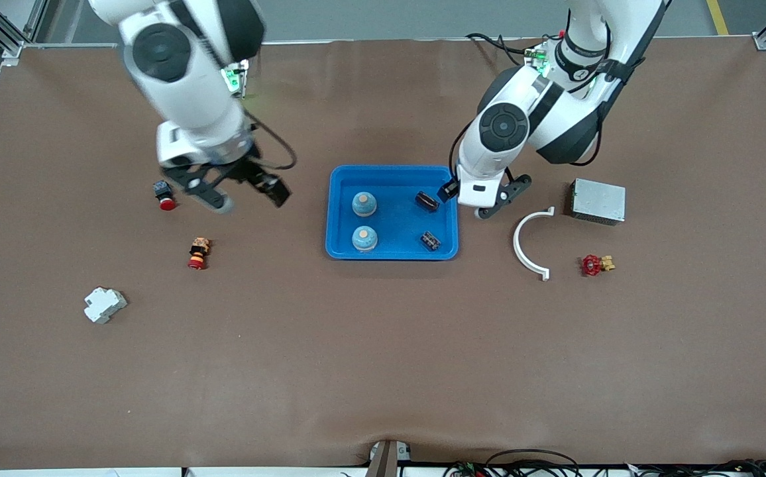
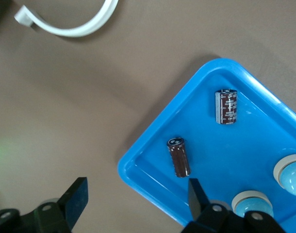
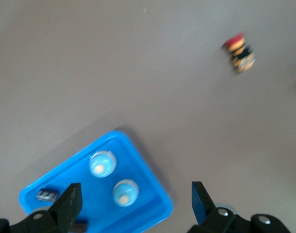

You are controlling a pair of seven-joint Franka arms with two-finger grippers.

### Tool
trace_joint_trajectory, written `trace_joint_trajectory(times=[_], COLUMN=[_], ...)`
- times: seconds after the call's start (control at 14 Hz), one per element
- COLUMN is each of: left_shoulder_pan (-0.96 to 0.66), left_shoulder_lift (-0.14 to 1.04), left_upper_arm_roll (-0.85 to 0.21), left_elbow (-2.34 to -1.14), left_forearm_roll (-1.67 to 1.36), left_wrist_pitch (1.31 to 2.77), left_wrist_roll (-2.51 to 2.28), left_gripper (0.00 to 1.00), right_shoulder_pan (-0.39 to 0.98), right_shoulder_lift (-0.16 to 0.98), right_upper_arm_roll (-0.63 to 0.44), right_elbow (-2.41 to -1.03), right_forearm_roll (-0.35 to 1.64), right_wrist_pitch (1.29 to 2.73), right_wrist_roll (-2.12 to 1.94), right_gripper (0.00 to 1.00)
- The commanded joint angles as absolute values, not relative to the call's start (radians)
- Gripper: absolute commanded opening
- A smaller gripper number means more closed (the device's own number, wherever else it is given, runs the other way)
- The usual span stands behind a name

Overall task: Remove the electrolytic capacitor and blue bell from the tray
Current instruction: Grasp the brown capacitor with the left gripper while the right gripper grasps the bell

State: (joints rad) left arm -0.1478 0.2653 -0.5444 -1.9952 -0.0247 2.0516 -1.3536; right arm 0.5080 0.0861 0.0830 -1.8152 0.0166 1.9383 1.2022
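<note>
With the left gripper (image 2: 133, 199) spread wide over the tray (image 1: 391, 252) rim, its nearer capacitor (image 1: 427, 201) at the tray's two o'clock, one finger could perhaps catch the rim; the right gripper (image 1: 245, 197), open, is moving.

Bright blue tray (image 1: 340, 218) mid-frame with two pale blue bells (image 1: 364, 204), tan tops, plus two dark brown capacitors (image 1: 427, 201); table (image 1: 383, 344) is plain brown.

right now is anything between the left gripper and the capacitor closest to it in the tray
Nothing visible. The left gripper, open, hangs over the tray corner nearest the left arm, and the closest capacitor lies uncovered on the tray floor, with only the low rim around it.
</note>
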Motion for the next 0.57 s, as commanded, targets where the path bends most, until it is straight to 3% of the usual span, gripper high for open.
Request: trace_joint_trajectory(times=[0.0, 0.5], left_shoulder_pan=[-0.179, -0.210], left_shoulder_lift=[0.314, 0.391], left_upper_arm_roll=[-0.543, -0.542], left_elbow=[-2.002, -2.065], left_forearm_roll=[-0.031, -0.031], left_wrist_pitch=[2.118, 2.341], left_wrist_roll=[-1.451, -1.608], left_gripper=[0.89, 0.78], right_shoulder_pan=[0.607, 0.810], right_shoulder_lift=[0.063, 0.205], right_upper_arm_roll=[0.066, 0.064], right_elbow=[-1.910, -1.970], right_forearm_roll=[0.025, 0.012], right_wrist_pitch=[2.032, 2.172], right_wrist_roll=[1.342, 1.531], right_gripper=[1.00, 1.00])
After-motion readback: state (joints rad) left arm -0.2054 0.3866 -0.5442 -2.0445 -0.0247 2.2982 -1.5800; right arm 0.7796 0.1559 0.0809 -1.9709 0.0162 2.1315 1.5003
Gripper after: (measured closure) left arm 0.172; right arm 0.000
